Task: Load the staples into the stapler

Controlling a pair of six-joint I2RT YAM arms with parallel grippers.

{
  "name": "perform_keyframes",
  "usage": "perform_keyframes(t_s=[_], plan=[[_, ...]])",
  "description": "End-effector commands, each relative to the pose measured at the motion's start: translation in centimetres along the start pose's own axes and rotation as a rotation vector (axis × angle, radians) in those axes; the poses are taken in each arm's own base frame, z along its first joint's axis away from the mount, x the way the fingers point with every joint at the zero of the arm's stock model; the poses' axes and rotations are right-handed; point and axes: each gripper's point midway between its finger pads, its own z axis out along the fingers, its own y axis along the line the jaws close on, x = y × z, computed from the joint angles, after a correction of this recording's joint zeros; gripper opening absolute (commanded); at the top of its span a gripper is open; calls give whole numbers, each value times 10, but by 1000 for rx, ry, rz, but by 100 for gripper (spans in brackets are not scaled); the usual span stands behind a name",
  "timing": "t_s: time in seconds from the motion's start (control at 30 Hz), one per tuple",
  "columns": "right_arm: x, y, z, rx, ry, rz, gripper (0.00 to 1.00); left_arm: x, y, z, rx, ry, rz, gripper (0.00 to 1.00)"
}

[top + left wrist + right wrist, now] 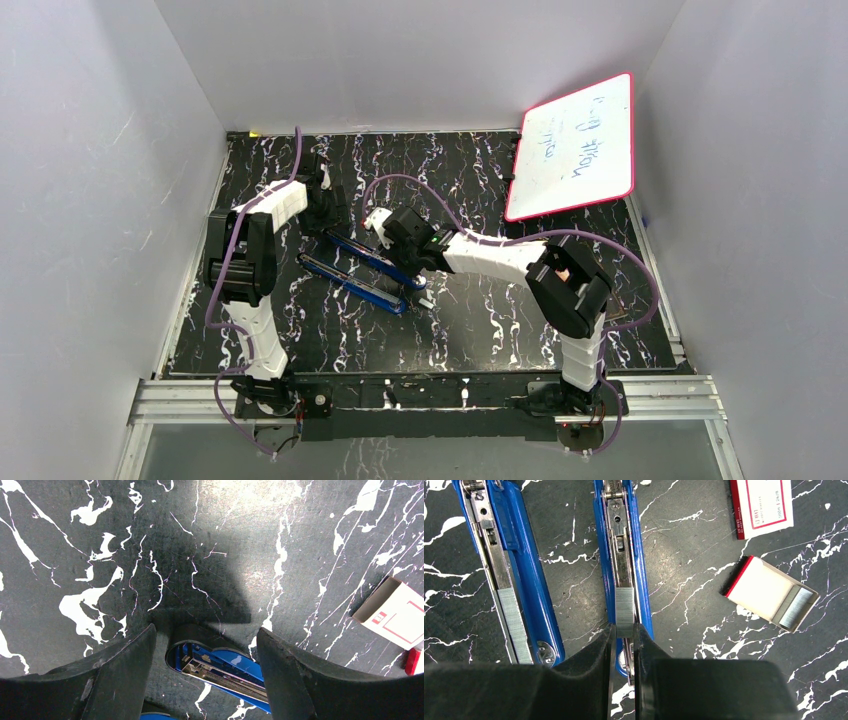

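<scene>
Seen from the right wrist, the right gripper (623,630) comes in from six o'clock. Its jaws are drawn narrow and pinch the near end of a short silvery-grey strip of metal staples (625,607). That strip lies in the open steel channel of a long blue metal stapler (621,540), which runs from the fingertips toward twelve o'clock.

At nine o'clock of it, apart and roughly parallel, lies a second blue open stapler (526,575) with another grey staple strip (515,625) along its rail. A red-and-white cardboard box sleeve (764,505) rests at one o'clock. At three o'clock sits an open white cardboard tray with a red end (759,587), and more grey staples (798,607) are stacked at its right end.

From the left wrist, the left gripper (205,630) has its jaws spread wide and holds nothing. Its black fingers (115,675) stand on either side of the first stapler's rounded far end, and neither visibly touches it.

From overhead, both staplers lie near the middle of the black, white-veined marbled table (500,330), slanting from ten o'clock to four o'clock. The left gripper is at the ten o'clock end of the farther stapler and the right gripper is at its four o'clock end. A white board with a red rim (575,145) leans at one o'clock against the back corner.
</scene>
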Motion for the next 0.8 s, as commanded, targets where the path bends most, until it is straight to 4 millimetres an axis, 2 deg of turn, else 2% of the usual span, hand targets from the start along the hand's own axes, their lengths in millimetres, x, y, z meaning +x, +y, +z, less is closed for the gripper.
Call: perform_keyframes(t_s=[0.0,0.37,0.77], plan=[[-5,0,-8,-5,8,-29,0,2,-7,-2,25,23,2,71],[-8,-2,-10,0,6,-51,0,2,-7,-2,25,23,3,71],[-33,4,-24,-36,-108,-48,0,1,-6,-2,25,23,4,71]])
